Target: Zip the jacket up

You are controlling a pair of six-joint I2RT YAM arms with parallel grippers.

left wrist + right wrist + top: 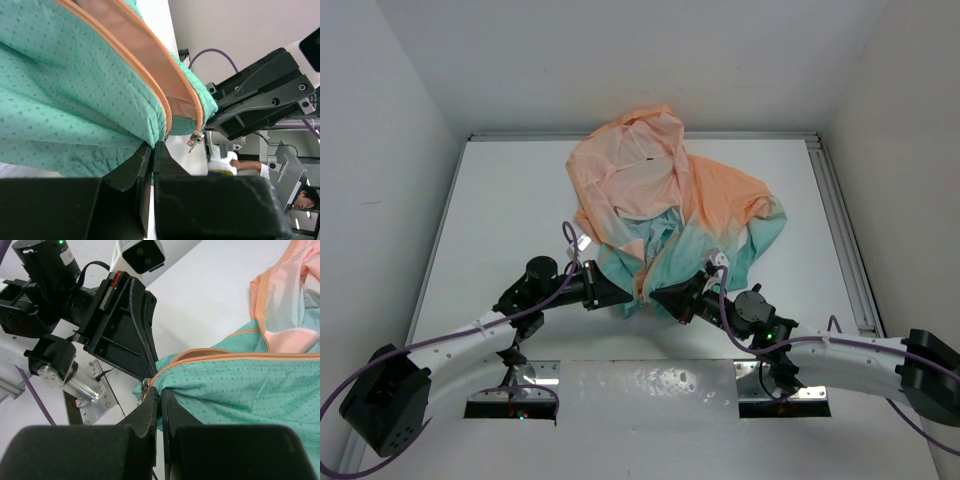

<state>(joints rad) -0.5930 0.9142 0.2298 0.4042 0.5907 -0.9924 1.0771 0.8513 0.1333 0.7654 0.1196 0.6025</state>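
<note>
The jacket [655, 205] lies crumpled mid-table, peach at the hood and teal at the hem, with its orange-trimmed zipper open. Both grippers meet at the near hem, by the bottom of the zipper. My left gripper [623, 296] is shut on the teal hem [125, 120] beside one zipper tape [150, 85]. The metal zipper slider [195, 139] hangs just right of its jaws. My right gripper [662, 298] is shut on the teal hem [225, 390] of the other side, with the slider [144, 390] right at its fingertips [154, 396]. Each wrist view shows the other gripper close opposite.
The white table [510, 210] is walled on the left, back and right. A metal rail [840, 230] runs along the right edge. Mounting plates [780, 395] and purple cables [450, 340] sit at the near edge by the arm bases.
</note>
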